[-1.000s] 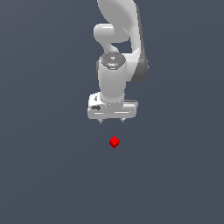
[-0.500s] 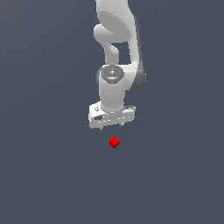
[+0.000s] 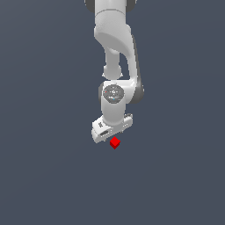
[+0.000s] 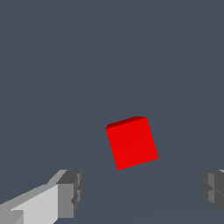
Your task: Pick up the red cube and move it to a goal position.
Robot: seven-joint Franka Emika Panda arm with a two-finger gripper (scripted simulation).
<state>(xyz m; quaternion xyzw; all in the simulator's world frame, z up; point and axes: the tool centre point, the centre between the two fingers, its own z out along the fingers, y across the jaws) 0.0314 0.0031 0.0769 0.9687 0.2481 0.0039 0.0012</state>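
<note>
One cube (image 3: 114, 143), small and bright red, lies on the plain dark grey table (image 3: 48, 176), and it is the only loose thing on that surface. In the exterior view it sits just below the lower edge of the white arm's (image 3: 115, 48) hand, so close that its upper corner seems to meet the hand's outline; whether the two touch cannot be told from that view. The cube is turned so that a corner points toward the exterior camera, giving it a diamond outline.

The arm reaches down from the top of the exterior view, its wrist bent over the cube, and its hand is rotated at a slant, the end toward the exterior view's left lower than the other.

The wrist view looks down past the jaws (image 4: 142, 194) at the cube (image 4: 131, 143). The jaws stand wide apart and hold nothing. One grey fingertip (image 4: 70, 193) with its white finger behind it shows at one side, and the other grey fingertip (image 4: 213, 190) shows at the opposite edge. The cube lies ahead of the gap between them, clear of both pads, its faces turned at a slight angle to the line joining the fingers. Its top face is evenly lit and one narrow side face shows darker.
</note>
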